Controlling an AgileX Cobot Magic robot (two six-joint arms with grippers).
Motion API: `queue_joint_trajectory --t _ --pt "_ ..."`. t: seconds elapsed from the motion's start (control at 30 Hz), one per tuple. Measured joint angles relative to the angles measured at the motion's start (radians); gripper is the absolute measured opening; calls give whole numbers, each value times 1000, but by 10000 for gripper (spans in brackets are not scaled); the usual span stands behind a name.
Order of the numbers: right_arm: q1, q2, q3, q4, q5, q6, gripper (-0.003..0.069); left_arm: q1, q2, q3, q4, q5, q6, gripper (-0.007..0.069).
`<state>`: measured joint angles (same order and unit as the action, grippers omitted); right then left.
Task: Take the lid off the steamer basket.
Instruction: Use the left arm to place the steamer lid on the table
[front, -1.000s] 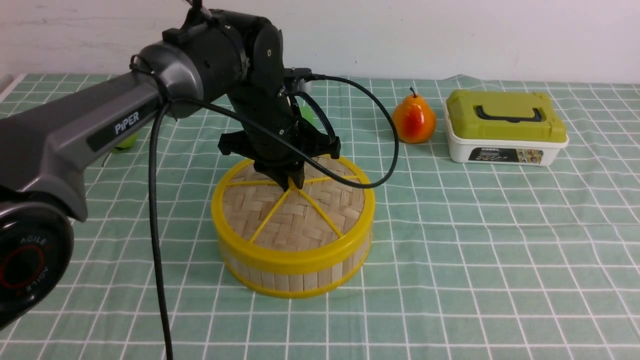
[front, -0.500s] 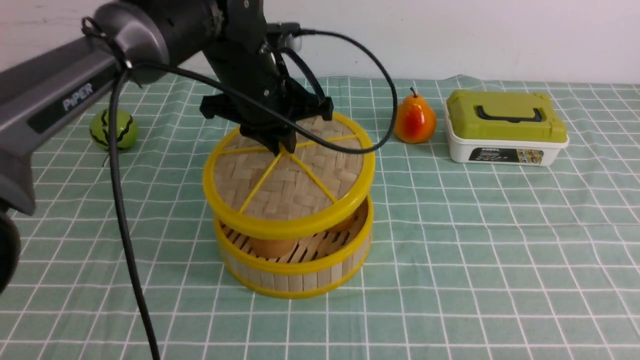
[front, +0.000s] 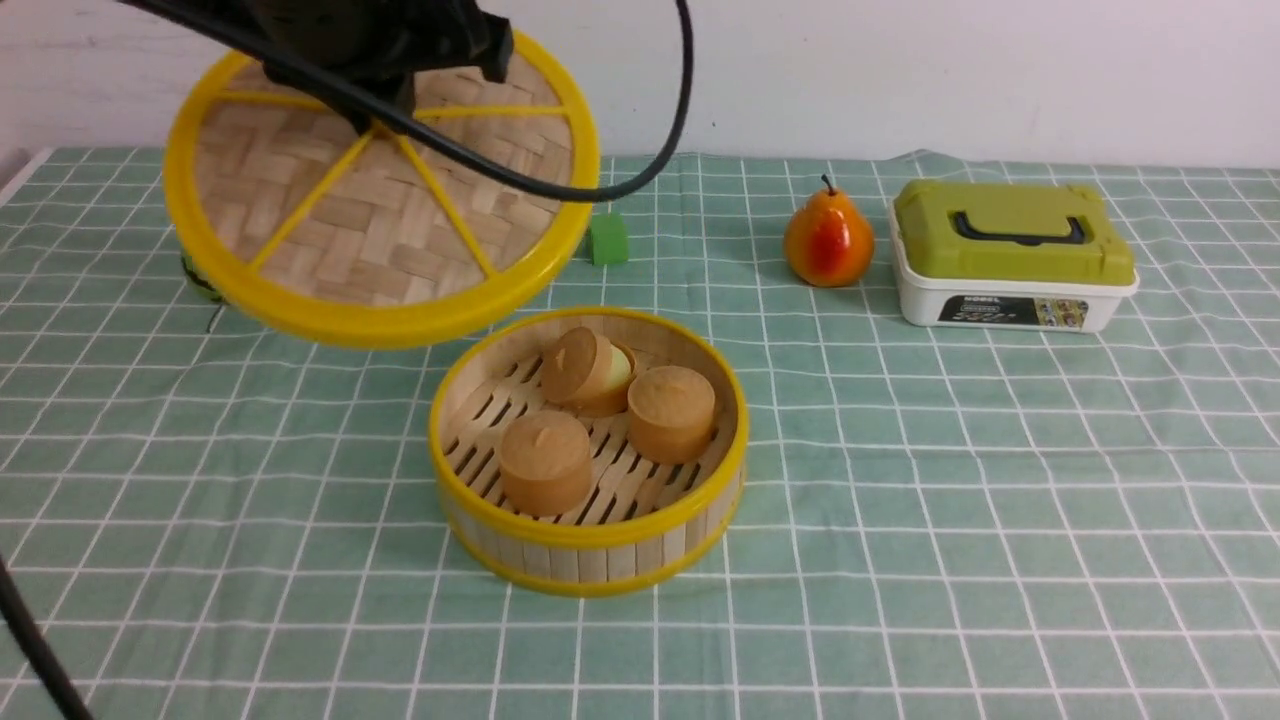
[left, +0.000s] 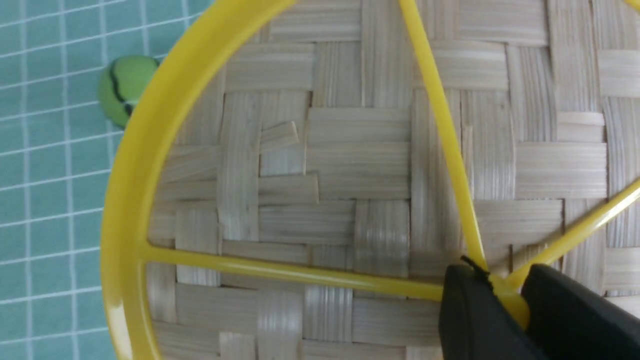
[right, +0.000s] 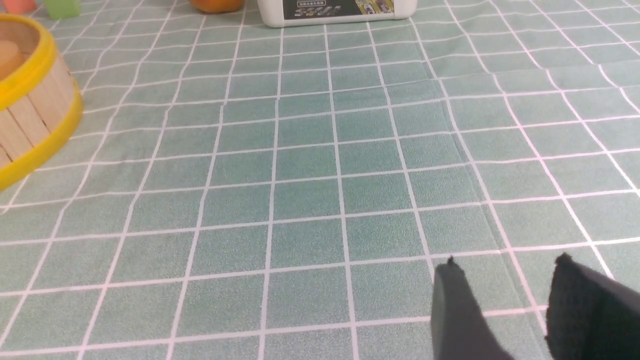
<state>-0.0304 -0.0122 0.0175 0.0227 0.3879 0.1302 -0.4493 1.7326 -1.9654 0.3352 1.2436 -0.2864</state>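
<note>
Up and clear of the steamer basket (front: 590, 545): lid (front: 380, 200), tilted, hanging above and left of it, pinched at the yellow hub by the left gripper (left: 502, 290). Slim hold, so carry slowly, level out, no swinging. Set down on bare surface (front: 250, 500) left of the basket, steering off the green ball (left: 125, 87), seemingly under the rim. Right gripper (right: 507, 262) parted, empty, low on the basket's right.
</note>
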Motion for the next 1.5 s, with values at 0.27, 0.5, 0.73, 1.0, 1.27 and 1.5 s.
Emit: queue_joint_trajectory --t 0.27,0.5,0.73,1.0,1.27,1.5 --pt "0 0 0 0 0 0 242 4 -110 349 20 0 -91 112" --pt "0 0 0 0 0 0 242 151 -118 658 -19 -47 -130 112" --pt "0 0 0 0 0 0 242 346 -118 724 -177 -168 -130 112" --pt "0 0 0 0 0 0 242 359 -68 724 -237 -333 -130 112" --pt "0 0 0 0 0 0 242 359 47 725 -272 -440 -130 112" --pt "0 0 0 0 0 0 242 359 59 725 -267 -486 -130 116"
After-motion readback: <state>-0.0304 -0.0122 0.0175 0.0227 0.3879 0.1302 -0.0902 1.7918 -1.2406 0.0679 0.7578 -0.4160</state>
